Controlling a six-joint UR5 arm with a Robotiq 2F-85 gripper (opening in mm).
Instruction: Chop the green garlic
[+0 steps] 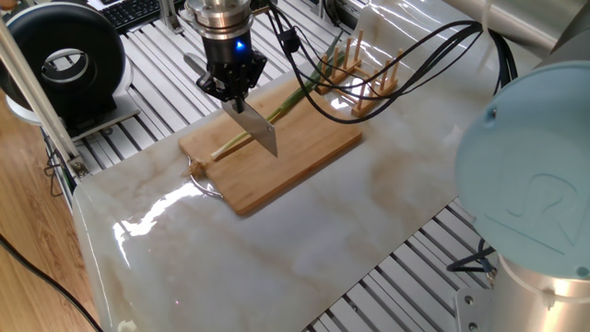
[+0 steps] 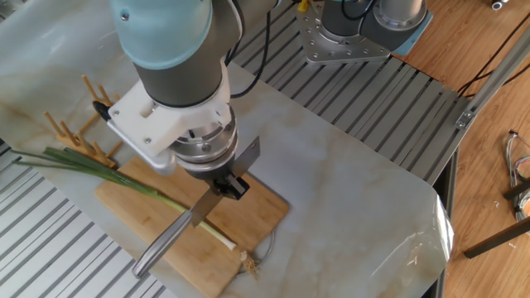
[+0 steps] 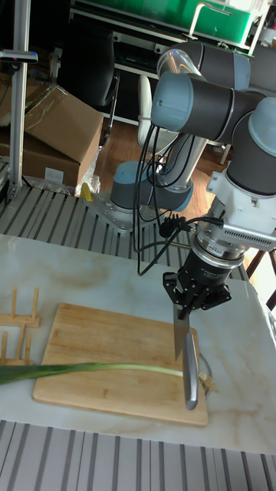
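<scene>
The green garlic [image 1: 277,109] lies lengthwise on the wooden board [image 1: 295,161], pale end toward the board's handle, green leaves running off past the far end. My gripper [image 1: 232,95] is shut on a knife [image 1: 261,136], blade angled down across the pale half of the stalk. In the other fixed view the gripper [image 2: 224,186] holds the knife [image 2: 170,242] tilted, its steel handle over the garlic [image 2: 124,178]. In the tall view the knife [image 3: 188,368] crosses the garlic [image 3: 100,370] near its pale tip. Whether blade and stalk touch, I cannot tell.
A wooden peg rack [image 1: 367,72] stands beyond the board's far end, with the leaves reaching it. Black cables [image 1: 387,55] loop from the wrist over the rack. A black round device [image 1: 69,60] sits at the back left. The marble sheet [image 1: 323,231] ends at ribbed metal.
</scene>
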